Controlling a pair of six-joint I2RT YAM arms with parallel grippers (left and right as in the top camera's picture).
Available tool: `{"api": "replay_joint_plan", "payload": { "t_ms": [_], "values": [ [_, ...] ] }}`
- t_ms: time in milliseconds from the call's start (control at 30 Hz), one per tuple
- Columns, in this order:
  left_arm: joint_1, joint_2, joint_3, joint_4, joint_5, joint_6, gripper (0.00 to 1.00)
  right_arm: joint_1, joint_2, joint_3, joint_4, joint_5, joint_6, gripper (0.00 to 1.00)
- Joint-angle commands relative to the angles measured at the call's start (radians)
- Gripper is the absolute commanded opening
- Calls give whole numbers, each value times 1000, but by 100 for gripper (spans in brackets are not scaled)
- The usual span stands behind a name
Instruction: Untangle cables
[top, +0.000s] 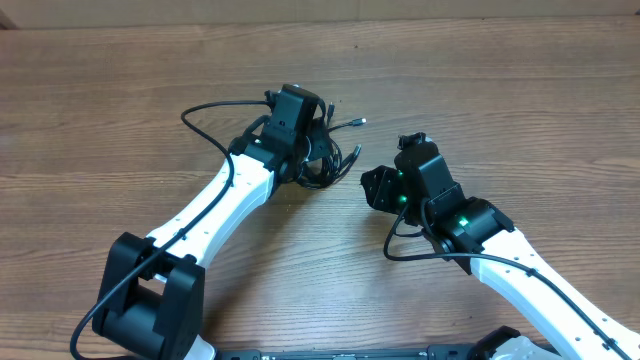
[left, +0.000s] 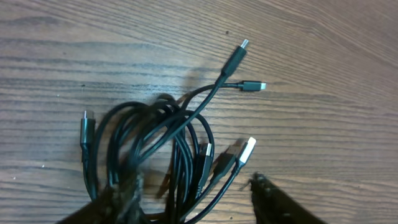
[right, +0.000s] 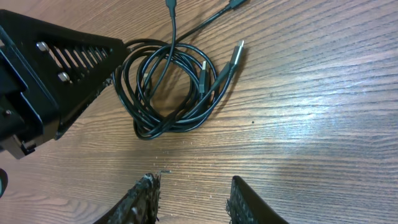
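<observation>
The cables (left: 168, 143) lie coiled on the table (left: 323, 93), partly under the left gripper (left: 189, 190), whose jaws are parted. The right gripper (right: 194, 185) hovers beside them, parted and empty. Closing here would probably pinch several strands at once, though the view there is blurred.

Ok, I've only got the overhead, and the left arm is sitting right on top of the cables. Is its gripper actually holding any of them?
Observer: No. The left wrist camera shows the left gripper open, its fingers well above the cables.
Operator: Any plugs free of the bunch?
Observer: Yes, the farthest plug and one beside it lie clear of the loops.
Operator: And the right side?
Observer: The right gripper is open over bare table, short of the coil, with nothing between its fingers.
</observation>
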Motion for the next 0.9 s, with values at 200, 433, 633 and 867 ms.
{"api": "replay_joint_plan", "payload": {
  "t_ms": [200, 433, 633, 867],
  "values": [
    [13, 9, 3, -254, 2, -186, 71, 4, -17, 10, -25, 39, -8, 39],
    [13, 9, 3, -386, -3, -385, 59, 4, 5, 10, -50, 51, -16, 40],
    [26, 9, 3, -359, -64, -528, 49, 4, 38, 10, -62, 52, -16, 40],
    [71, 9, 3, -203, -98, -4, 80, 4, 78, 10, -66, 51, -16, 40]
  ]
}}
